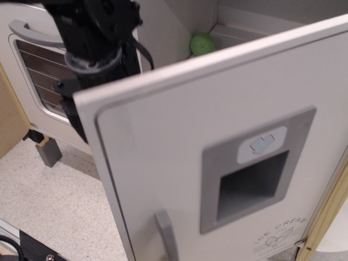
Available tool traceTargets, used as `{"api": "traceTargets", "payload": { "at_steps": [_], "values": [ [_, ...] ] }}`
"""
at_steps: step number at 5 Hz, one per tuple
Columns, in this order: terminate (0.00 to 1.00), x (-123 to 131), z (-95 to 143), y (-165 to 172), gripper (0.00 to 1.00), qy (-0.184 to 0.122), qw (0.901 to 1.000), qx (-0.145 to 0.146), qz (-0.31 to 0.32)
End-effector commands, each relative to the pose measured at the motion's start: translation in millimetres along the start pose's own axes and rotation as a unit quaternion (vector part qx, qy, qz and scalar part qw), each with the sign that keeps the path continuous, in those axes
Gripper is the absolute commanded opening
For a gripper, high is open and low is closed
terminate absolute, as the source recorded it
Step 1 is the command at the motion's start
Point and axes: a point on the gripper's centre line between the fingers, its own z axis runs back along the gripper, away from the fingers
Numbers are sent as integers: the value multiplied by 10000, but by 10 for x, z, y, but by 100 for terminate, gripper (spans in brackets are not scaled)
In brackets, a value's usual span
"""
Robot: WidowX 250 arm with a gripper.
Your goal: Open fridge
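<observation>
The white fridge door [179, 125] stands swung out towards the camera, hinged at the right. Its grey vertical handle [166, 237] is at the bottom edge of the view. The grey ice-dispenser recess [253, 182] and part of the "ICE CREAM" print [283, 234] show on its front. The fridge's inside is open to view at the top, with a green ball [202, 43] in it. My black gripper [75, 114] hangs behind the door's free left edge. Its fingertips are hidden by the door.
The white oven door with a dark window [41, 76] and a horizontal grey handle [30, 33] is at the left, behind my arm. A grey block [49, 153] stands on the speckled floor. A wooden panel [10, 119] is at far left and a wooden post [326, 217] at right.
</observation>
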Motion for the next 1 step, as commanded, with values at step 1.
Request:
{"api": "traceTargets", "payload": {
  "at_steps": [1],
  "values": [
    [100,-113,175,-153,100,163,9986,-131,-481]
  ]
}}
